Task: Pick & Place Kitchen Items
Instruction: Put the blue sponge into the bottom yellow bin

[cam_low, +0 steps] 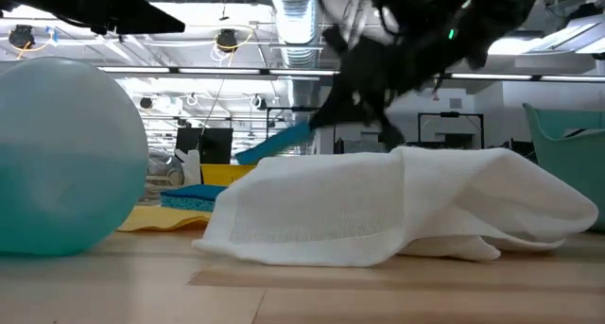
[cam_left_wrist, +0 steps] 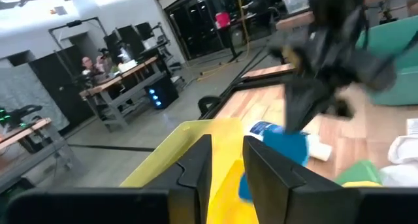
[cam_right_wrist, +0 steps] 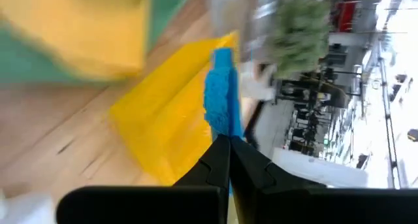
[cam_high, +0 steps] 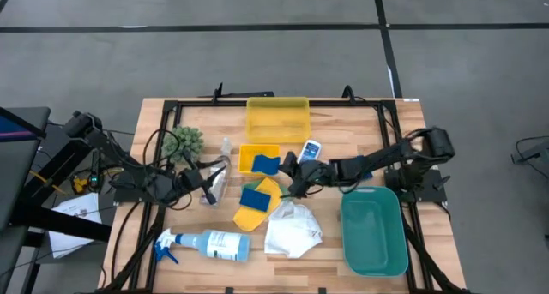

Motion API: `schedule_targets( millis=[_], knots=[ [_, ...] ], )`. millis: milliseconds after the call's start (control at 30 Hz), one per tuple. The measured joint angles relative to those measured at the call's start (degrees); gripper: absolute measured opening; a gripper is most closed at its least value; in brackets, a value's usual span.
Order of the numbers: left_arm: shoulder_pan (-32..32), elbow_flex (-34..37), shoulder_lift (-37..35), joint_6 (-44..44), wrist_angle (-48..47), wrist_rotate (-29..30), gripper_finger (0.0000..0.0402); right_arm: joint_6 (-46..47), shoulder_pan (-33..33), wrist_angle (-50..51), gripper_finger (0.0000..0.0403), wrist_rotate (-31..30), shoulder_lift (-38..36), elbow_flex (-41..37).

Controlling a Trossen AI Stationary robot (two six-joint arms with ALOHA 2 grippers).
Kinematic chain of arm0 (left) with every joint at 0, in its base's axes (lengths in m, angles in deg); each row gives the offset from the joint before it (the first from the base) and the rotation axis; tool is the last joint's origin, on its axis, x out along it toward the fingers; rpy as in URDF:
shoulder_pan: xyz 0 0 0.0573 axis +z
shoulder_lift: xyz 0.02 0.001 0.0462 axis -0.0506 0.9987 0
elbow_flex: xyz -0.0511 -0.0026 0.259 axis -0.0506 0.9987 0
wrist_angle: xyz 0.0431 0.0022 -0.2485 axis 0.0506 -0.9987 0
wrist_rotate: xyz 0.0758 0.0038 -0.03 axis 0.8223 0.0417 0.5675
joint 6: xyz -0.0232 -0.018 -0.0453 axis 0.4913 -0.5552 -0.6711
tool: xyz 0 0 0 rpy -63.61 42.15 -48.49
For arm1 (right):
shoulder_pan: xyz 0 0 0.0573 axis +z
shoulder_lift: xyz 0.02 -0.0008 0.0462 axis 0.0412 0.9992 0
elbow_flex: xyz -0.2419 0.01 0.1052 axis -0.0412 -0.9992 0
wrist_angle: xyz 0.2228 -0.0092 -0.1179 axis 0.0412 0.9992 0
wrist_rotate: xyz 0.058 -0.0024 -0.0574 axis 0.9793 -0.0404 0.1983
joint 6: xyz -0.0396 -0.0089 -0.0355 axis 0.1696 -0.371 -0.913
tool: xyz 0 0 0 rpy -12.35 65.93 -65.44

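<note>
My right gripper (cam_high: 290, 169) is shut on a blue sponge (cam_high: 268, 164) at the small yellow tray (cam_high: 247, 155). A second blue sponge (cam_high: 254, 198) lies on the yellow cloth (cam_high: 250, 217). My left gripper (cam_high: 204, 191) is open and empty, high above the clear spray bottle (cam_high: 220, 170), which lies on its side. The white cloth (cam_high: 292, 230) and the blue-white spray bottle (cam_high: 210, 243) lie near the front edge. The small white blue-capped bottle (cam_high: 310, 150) lies behind my right gripper. My right gripper pinches the blue sponge by its near end (cam_right_wrist: 221, 127) between its two fingers (cam_right_wrist: 215, 160). The fingers come from the table's right and lie along the sponge. In the low view the sponge (cam_low: 274, 143) sticks out tilted from the gripper, clear of the table.
A large yellow tray (cam_high: 277, 119) stands at the back middle and a teal bin (cam_high: 374, 232) at the front right. A small green plant (cam_high: 184, 142) stands behind my left gripper. People sit at desks in the room beyond (cam_left_wrist: 88, 64).
</note>
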State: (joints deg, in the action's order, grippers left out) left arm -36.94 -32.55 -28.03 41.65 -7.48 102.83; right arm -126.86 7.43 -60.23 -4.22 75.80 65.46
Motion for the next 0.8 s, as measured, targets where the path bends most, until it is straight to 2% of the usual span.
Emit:
schedule_targets(
  millis=[133, 400, 800],
  knots=[
    [0.02, 0.0, 0.03, 0.06, -0.02, -0.25, 0.0073, -2.3, -0.6, -6.13, 0.0, 1.07, 0.59, 0.25],
    [0.02, 0.0, 0.03, 0.1, -0.07, -1.34, 0.0062, 0.16, -4.59, -5.05, 0.0, 7.8, -1.2, 0.27],
    [0.04, 0.0, 0.03, 0.1, -0.07, -1.95, 0.006, -0.58, -8.78, -8.25, 0.0, 13.19, 3.78, 0.71]
  ],
)
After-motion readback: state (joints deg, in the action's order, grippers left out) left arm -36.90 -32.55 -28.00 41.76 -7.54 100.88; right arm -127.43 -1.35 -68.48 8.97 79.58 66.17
